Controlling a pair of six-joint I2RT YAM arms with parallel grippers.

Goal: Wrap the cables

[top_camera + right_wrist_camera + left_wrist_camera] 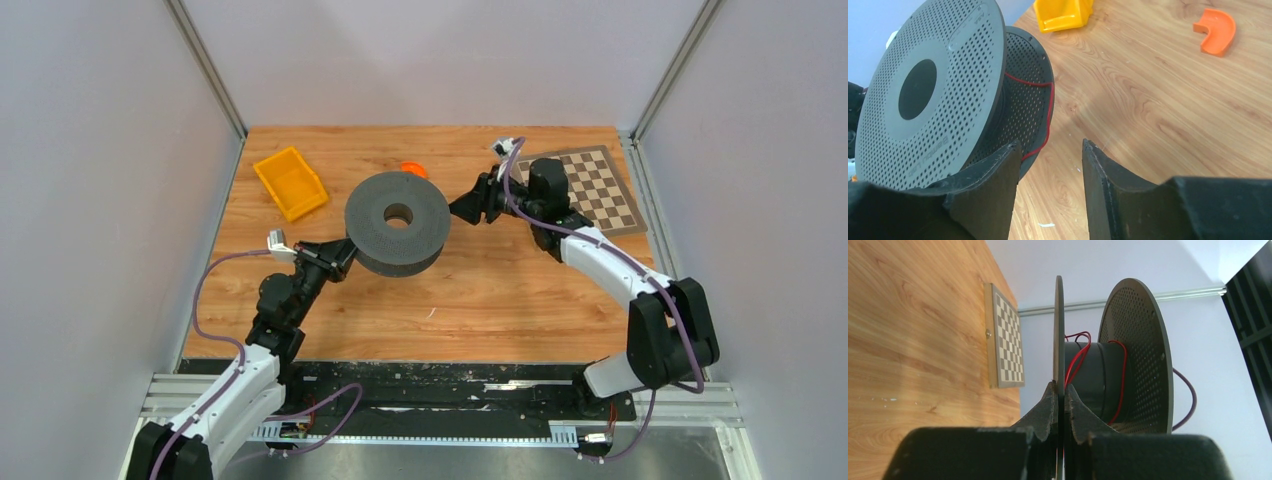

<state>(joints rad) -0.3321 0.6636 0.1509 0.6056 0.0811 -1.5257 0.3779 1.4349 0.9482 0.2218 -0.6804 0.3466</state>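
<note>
Left gripper (1064, 387) clamps the spool (398, 222) by one flange; right gripper (1050, 145) stands parted and empty.
The cables (1078, 357) sit in loose red turns round the core, at the centre of the top view; a slack strand runs down the inner flange, mid-frame in the right wrist view; I would catch it there, keep it taut, and lay each turn snug against the core.

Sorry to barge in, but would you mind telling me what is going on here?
The left gripper is shut on the edge of one flange of a grey perforated spool, holding it. A thin red wire lies in a few loose turns round the spool's hub. The right gripper stands open beside the spool, holding nothing, so the wrapping looks barely begun.
</note>
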